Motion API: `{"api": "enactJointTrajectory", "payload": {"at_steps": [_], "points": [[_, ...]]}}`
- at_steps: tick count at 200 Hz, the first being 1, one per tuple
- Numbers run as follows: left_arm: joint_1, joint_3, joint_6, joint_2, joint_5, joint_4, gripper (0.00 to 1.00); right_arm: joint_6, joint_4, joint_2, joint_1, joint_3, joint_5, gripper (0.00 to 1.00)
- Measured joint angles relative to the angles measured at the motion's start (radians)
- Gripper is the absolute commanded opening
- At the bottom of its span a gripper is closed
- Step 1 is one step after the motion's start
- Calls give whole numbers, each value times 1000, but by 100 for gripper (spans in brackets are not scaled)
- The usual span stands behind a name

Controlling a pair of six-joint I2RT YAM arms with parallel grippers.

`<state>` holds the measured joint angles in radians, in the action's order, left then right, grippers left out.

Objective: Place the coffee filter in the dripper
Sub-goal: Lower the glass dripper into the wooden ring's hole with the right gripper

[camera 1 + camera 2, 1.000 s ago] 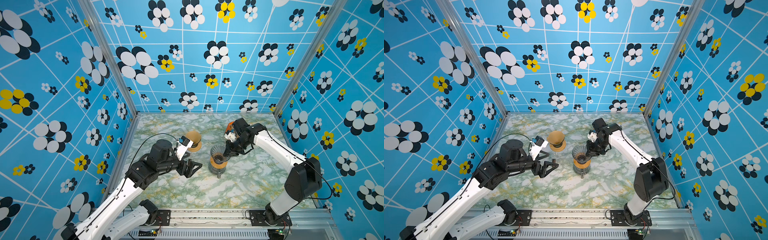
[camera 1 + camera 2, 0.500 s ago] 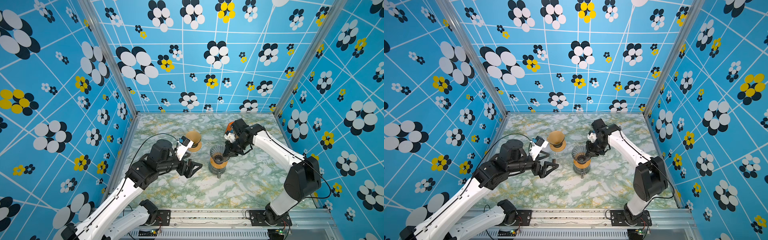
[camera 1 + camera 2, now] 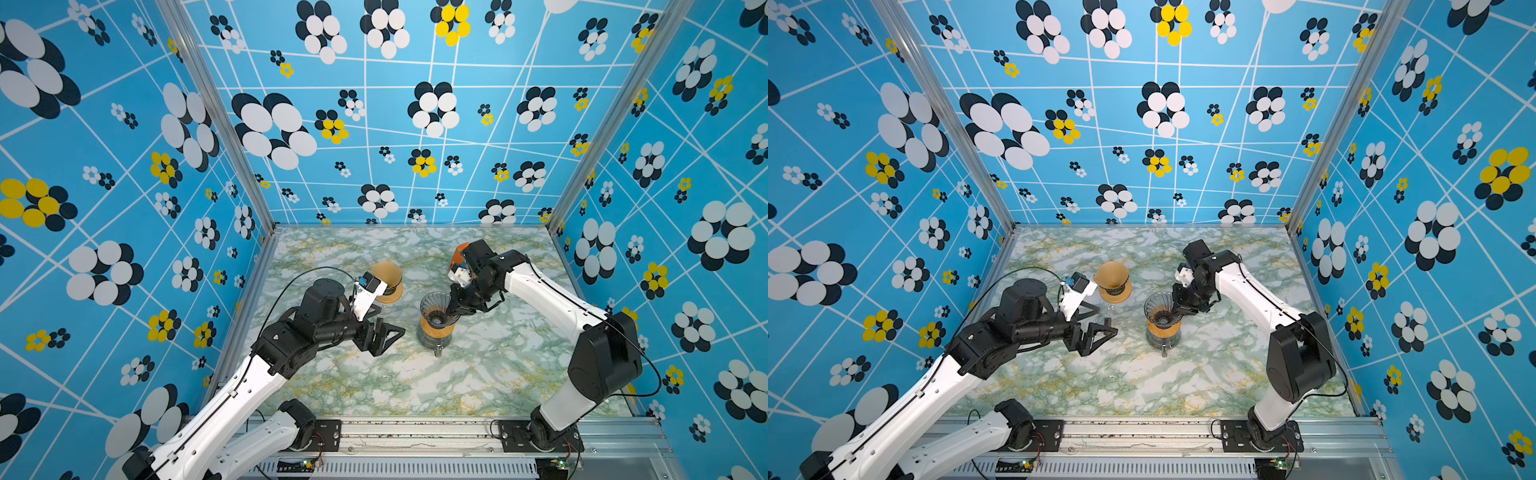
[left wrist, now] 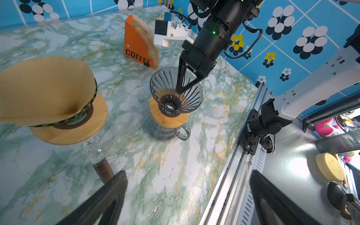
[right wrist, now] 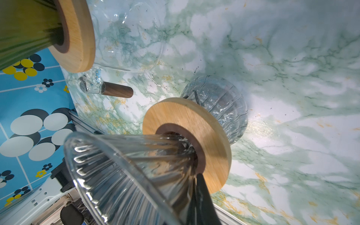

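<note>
Dripper [image 4: 191, 98], ribbed glass cone, sits on round wooden collar [image 4: 167, 119].

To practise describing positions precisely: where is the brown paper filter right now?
In a top view the brown paper filter sits in the green dripper, left of the table's centre, just left of the clear dripper.

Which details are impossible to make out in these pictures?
- Right claw: whether it pinches the glass dripper wall; tips overlap the glass in the left wrist view, one finger shows in the right wrist view.
- Orange filter box: the right arm hides nearly all of it in both top views.
- Green dripper: inside covered by the paper filter, left wrist view.
</note>
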<state>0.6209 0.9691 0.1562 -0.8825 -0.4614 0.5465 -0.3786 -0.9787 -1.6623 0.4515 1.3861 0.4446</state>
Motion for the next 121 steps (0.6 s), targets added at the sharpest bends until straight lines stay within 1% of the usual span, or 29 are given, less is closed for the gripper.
{"api": "enactJointTrajectory", "payload": {"at_steps": [121], "points": [[0,0,0,0,-3,0,99,-4,34,29,3,-33,-12,9]]}}
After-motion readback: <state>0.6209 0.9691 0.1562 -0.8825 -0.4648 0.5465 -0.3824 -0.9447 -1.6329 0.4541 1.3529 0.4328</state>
